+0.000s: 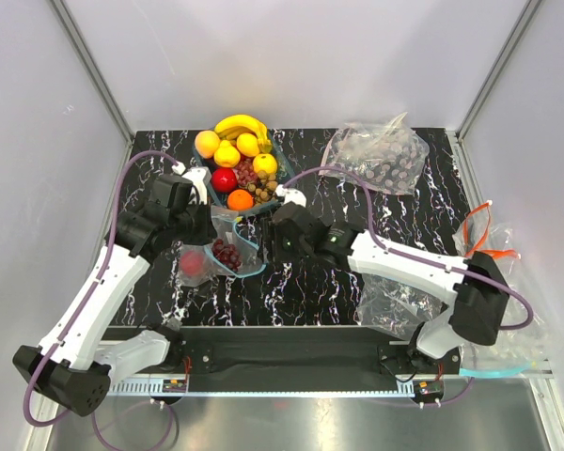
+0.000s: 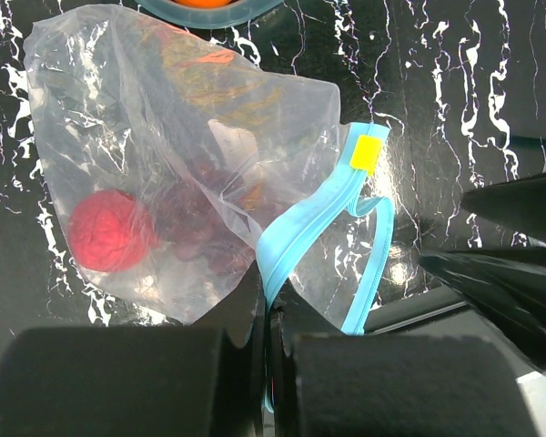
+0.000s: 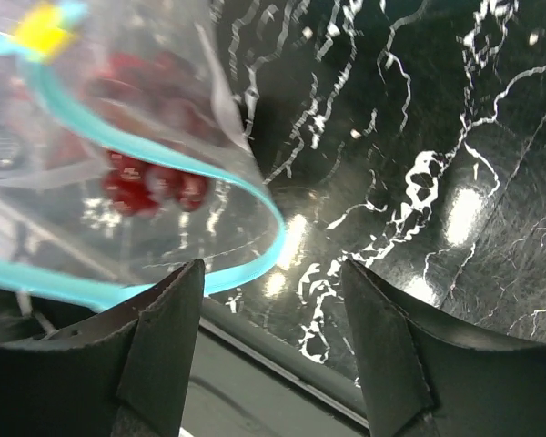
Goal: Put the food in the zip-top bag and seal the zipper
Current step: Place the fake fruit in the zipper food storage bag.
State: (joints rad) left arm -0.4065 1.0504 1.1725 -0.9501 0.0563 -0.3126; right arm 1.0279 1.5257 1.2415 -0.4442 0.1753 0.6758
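Note:
The zip-top bag (image 1: 221,252) lies in front of the fruit bowl (image 1: 280,155) and holds a red apple (image 1: 193,264) and dark grapes (image 1: 228,254). My left gripper (image 2: 271,305) is shut on the bag's light-blue zipper (image 2: 296,228); the apple (image 2: 109,232) and grapes (image 2: 196,228) show through the plastic, beside a yellow slider tab (image 2: 367,153). My right gripper (image 3: 271,273) is open and empty just right of the bag's mouth, whose zipper (image 3: 255,191) curves past its left finger. The bowl holds a banana (image 1: 240,122), orange (image 1: 241,199), red apple (image 1: 224,179), yellow fruits (image 1: 227,155) and grapes (image 1: 261,188).
A second wrinkled clear bag (image 1: 376,155) lies at the back right. Another clear bag (image 1: 395,305) lies under the right arm near the front edge. An orange-strapped item (image 1: 484,235) and more plastic sit off the table's right side.

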